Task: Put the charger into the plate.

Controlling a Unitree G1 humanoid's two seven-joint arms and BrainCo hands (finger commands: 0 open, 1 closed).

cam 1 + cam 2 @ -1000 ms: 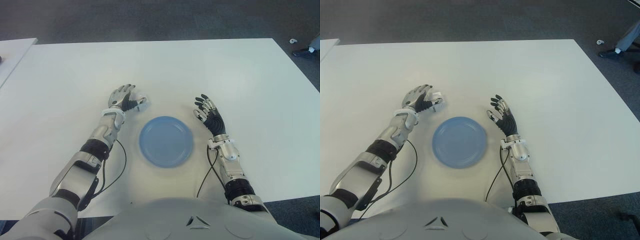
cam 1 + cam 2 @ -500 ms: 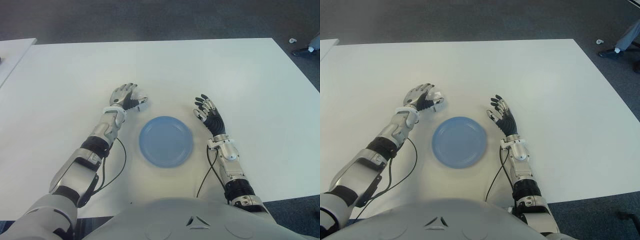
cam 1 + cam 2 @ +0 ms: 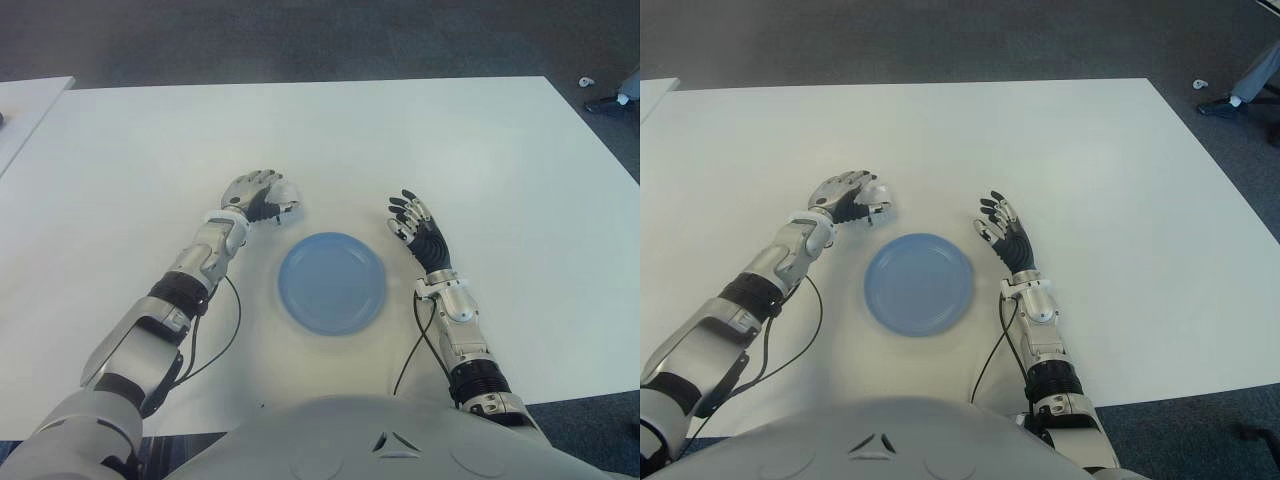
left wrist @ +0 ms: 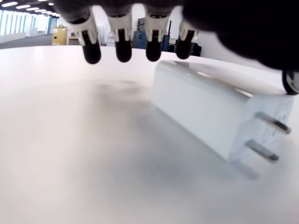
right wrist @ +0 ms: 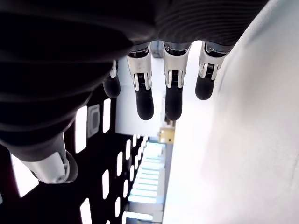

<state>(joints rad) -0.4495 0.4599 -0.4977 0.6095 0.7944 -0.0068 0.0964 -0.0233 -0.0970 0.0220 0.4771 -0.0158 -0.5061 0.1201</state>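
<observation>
Now that the left hand (image 3: 258,194) has swung over the charger (image 4: 219,114), just beyond the plate (image 3: 332,282), fingers arched but not yet clenched, we're set to grasp, the right hand (image 3: 418,226) open beside the plate.

Office: white table (image 3: 330,140), carpet (image 3: 300,40).

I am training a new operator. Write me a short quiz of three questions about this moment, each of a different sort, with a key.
1. True or false: the charger already lies in the blue plate.
2. Which hand is over the charger? A. left hand B. right hand
3. Fill in: the charger lies on the white ____.

Key: 1 false; 2 A; 3 table.
</observation>
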